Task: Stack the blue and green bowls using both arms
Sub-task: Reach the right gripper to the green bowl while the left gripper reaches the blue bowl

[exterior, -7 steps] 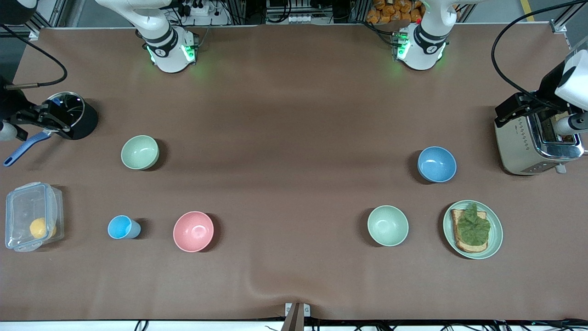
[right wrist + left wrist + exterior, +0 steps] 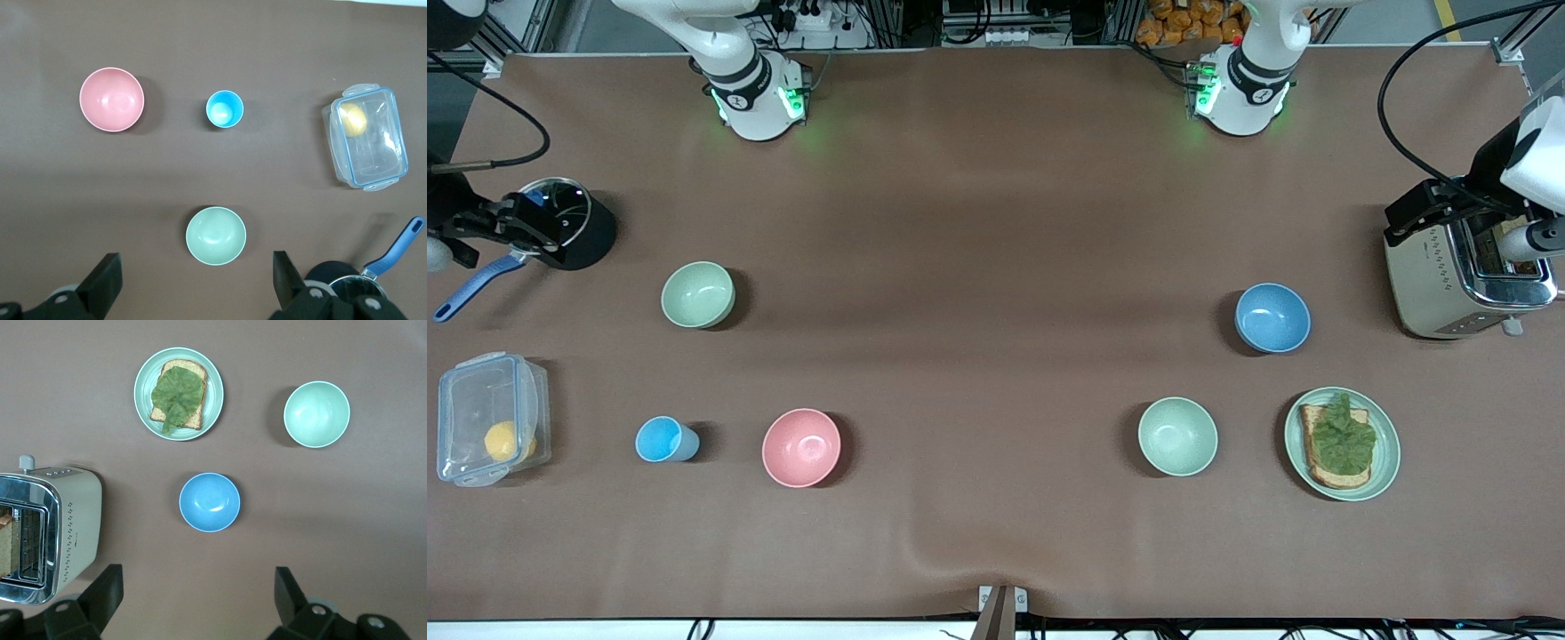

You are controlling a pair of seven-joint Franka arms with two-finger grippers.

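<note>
Two grippers hang above the table, both with fingers spread wide and holding nothing. The left gripper [image 2: 197, 593] is over the toaster [image 2: 1458, 284] at the left arm's end of the table, in the upper half of the front view. The right gripper [image 2: 195, 277] is over the black pot [image 2: 574, 233] at the right arm's end, at the same height in the frame. The blue bowl [image 2: 1272, 317] stands upright at mid-height of the frame, beside the toaster. The green bowl [image 2: 697, 294] stands upright at mid-height toward the right arm's end, near the pot. A second green bowl [image 2: 1177, 436] sits lower in the frame, nearer to the camera than the blue bowl, beside a green plate [image 2: 1387, 462] that carries toast.
</note>
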